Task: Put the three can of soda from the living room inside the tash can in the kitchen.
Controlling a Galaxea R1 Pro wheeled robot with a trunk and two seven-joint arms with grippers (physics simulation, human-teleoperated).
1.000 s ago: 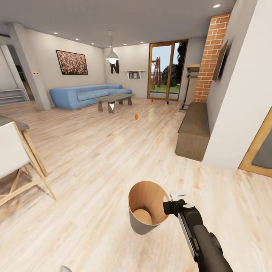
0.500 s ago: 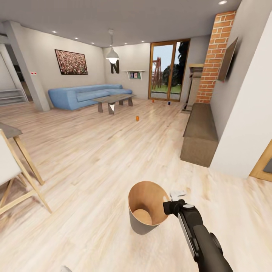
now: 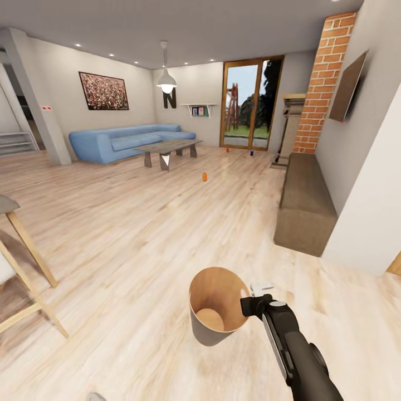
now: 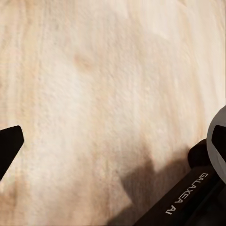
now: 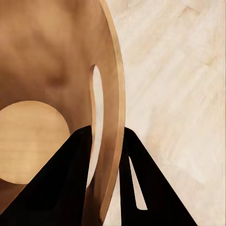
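My right gripper (image 3: 252,304) is shut on the rim of the tash can (image 3: 207,332), a small tapered bin, grey outside and brown inside, held just above the wood floor. In the right wrist view the black fingers (image 5: 70,169) pinch the bin's wall (image 5: 47,56) from both sides. Far ahead in the living room, one orange can of soda (image 3: 204,177) stands on the floor. A second orange can (image 3: 226,148) and a dark blue can (image 3: 251,152) stand by the glass doors. One fingertip (image 4: 7,148) of my left gripper shows over bare floor, holding nothing.
A blue sofa (image 3: 120,142) and a coffee table (image 3: 167,149) stand at the back left. A brown bench (image 3: 305,200) lines the right wall below the brick fireplace (image 3: 328,78). A wooden chair (image 3: 19,262) stands close on the left. Open plank floor stretches ahead.
The whole view has shifted as the robot rolls forward into the living room; chair and bench slide outward and the cans look slightly nearer. The bin stays in my right gripper.
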